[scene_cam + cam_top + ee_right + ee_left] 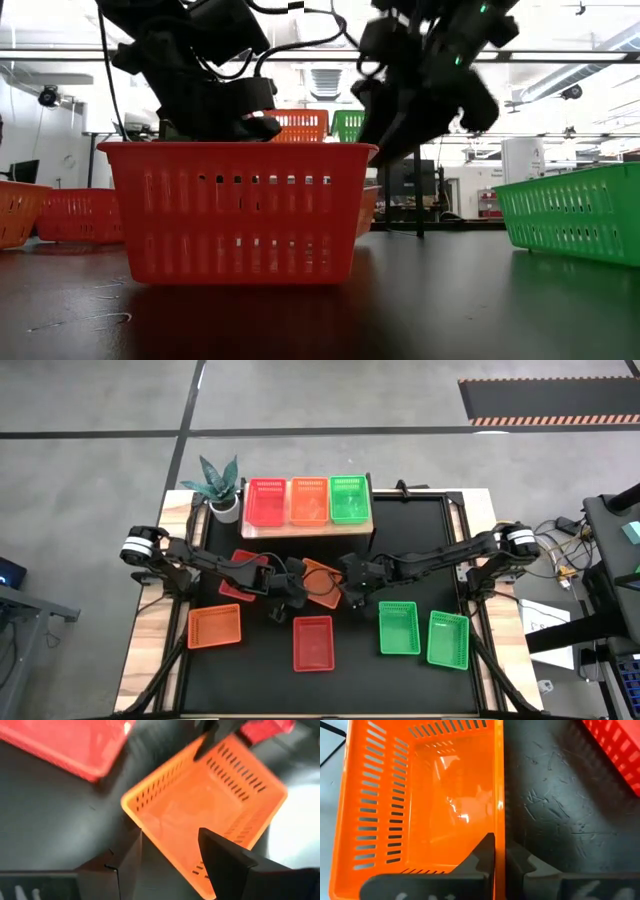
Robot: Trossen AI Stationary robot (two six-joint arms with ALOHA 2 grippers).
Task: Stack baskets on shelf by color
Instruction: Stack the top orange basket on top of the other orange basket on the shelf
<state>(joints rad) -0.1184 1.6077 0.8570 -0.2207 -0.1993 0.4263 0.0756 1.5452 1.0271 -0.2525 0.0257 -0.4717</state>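
The wooden shelf (310,532) at the table's far edge carries a red (266,501), an orange (308,501) and a green basket (349,499) side by side. In the table's middle sits another orange basket (322,581), and both grippers meet at it. My left gripper (500,862) is shut on one of its walls. My right gripper (167,857) is open, one finger outside the basket's (205,800) end wall and one over its inside. A red basket (240,573) lies under my left arm. My left gripper pinches the orange basket's side wall at its rim (499,827), with one finger (485,855) inside the basket and the other (520,862) outside. The fingers come from above. I cannot tell if the basket is clear of the table.
Loose baskets rest on the near half of the black table: orange (214,626), red (313,643), and two green (399,627) (448,638). A potted plant (220,488) stands left of the shelf. The near red basket (238,212) fills the low view.
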